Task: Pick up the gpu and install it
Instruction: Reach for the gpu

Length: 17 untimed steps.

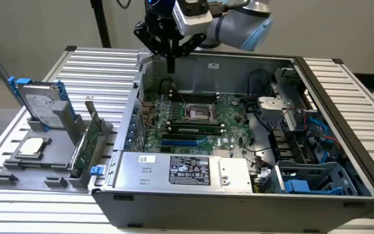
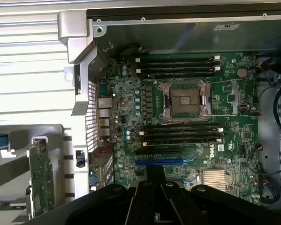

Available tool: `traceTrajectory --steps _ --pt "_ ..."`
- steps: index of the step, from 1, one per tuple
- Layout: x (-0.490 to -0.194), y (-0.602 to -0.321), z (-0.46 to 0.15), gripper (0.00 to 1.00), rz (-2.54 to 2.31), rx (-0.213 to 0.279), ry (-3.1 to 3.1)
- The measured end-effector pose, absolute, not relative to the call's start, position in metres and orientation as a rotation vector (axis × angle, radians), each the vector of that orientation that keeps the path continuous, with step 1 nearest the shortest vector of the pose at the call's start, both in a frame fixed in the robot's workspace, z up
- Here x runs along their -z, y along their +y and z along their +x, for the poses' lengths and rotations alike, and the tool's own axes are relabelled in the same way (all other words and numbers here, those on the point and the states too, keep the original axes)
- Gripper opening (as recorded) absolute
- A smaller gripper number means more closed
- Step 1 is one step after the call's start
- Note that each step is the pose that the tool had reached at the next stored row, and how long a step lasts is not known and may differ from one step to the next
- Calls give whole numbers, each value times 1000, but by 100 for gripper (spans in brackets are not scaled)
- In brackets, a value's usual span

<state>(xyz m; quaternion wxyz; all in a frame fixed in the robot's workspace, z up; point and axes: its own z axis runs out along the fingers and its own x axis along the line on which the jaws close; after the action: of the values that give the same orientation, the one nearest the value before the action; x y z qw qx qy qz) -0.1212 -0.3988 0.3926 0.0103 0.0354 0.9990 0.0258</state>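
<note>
Gripper (image 1: 171, 68), pinched shut and empty, hangs over the case's (image 1: 239, 209) far corner. The gpu (image 1: 91, 135) stands in the holder (image 1: 57, 183), exterior view's left.

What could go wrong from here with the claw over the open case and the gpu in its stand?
The claw is shut and empty; heading for the gpu it might clip the case wall. The gpu stands on edge near the hard drive, so a skewed grasp could knock either.
</note>
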Motion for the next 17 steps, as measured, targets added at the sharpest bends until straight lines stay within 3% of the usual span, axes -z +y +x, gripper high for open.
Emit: traceTrajectory --steps 17 --pt "-392 -401 -129 11 110 -80 3118"
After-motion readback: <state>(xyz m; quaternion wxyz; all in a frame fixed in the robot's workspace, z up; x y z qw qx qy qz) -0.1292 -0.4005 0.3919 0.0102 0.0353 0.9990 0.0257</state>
